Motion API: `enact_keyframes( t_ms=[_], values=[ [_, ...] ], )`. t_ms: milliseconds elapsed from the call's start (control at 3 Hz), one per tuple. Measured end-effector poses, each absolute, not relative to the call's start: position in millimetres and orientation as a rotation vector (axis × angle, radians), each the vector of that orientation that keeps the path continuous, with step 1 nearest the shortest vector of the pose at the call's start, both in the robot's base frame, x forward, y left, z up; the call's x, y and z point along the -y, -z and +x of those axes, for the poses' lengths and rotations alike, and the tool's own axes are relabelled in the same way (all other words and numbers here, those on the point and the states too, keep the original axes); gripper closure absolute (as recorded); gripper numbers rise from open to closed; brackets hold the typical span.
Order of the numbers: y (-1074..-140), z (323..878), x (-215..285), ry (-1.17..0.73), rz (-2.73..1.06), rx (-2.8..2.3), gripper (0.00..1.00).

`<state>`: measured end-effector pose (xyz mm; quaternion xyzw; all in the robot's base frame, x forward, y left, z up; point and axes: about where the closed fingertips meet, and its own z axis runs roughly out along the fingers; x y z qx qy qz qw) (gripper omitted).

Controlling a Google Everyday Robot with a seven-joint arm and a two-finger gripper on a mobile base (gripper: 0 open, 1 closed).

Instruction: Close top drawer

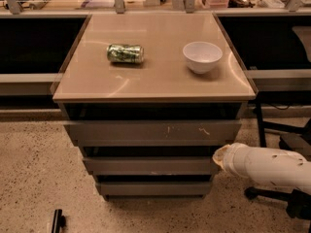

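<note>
The top drawer (146,131) is the widest of three grey fronts, with small white scratches right of centre. It stands out a little from under the tan tabletop (155,81), with a dark gap above it. My white arm reaches in from the lower right. My gripper (219,158) is at the arm's tip, by the right end of the middle drawer (146,165) and just below the top drawer's right corner.
A green can (125,53) lies on its side and a white bowl (202,56) stands on the tabletop. The bottom drawer (150,188) is narrowest. Black chair legs (272,130) stand at the right. A small black object (58,221) lies on the speckled floor.
</note>
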<state>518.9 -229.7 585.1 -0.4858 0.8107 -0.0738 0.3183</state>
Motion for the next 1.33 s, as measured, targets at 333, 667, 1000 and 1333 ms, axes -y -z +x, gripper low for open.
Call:
enact_keyframes(
  t_ms=[333, 667, 1000, 1333],
  values=[
    [-585.1, 518.9, 229.6, 0.194, -1.278, -2.133, 0.81],
    [-585.1, 518.9, 229.6, 0.194, -1.278, -2.133, 0.58],
    [-585.1, 518.9, 229.6, 0.194, -1.278, -2.133, 0.35],
    [-585.1, 518.9, 229.6, 0.194, -1.278, -2.132, 0.11]
  ],
)
